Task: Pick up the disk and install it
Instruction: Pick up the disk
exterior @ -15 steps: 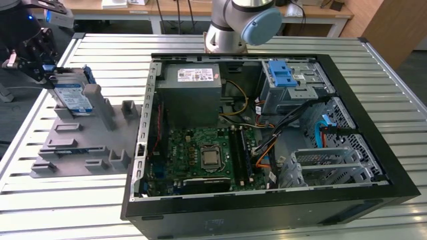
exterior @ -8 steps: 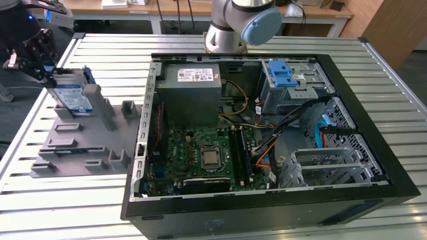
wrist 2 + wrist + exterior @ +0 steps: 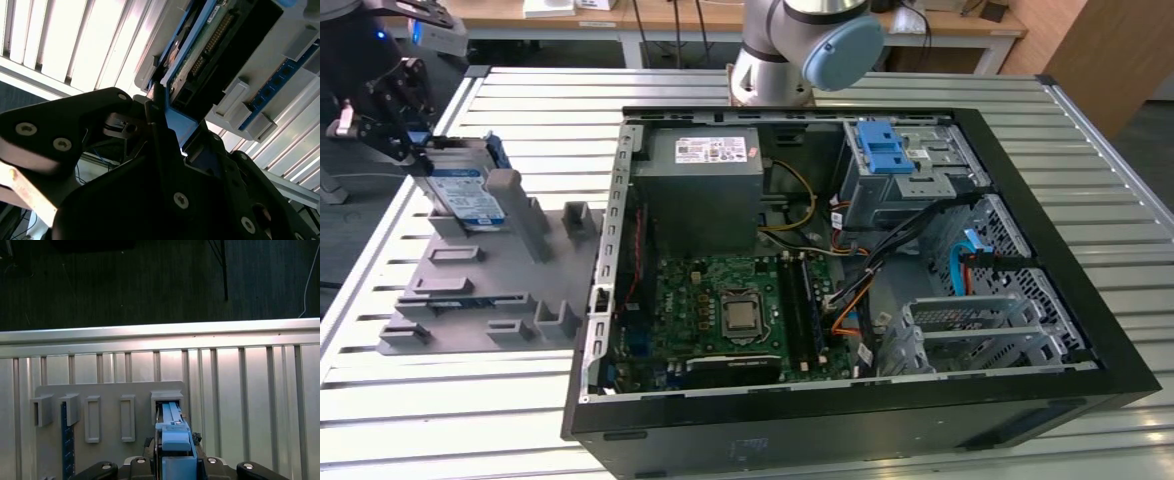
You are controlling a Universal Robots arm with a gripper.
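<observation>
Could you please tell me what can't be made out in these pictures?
1) Disk lower edge, exterior view: sunk in the grey fixture.
2) Disk label, first wrist view: disk seen edge-on, its near end behind the end effector.
3) Upper bay interior, exterior view: covered by its metal top and blue latch.

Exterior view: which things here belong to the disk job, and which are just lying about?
Job: disk; gripper shut on it; grey holder; open computer case.
Bystanders: power-supply box; motherboard; cables.
</observation>
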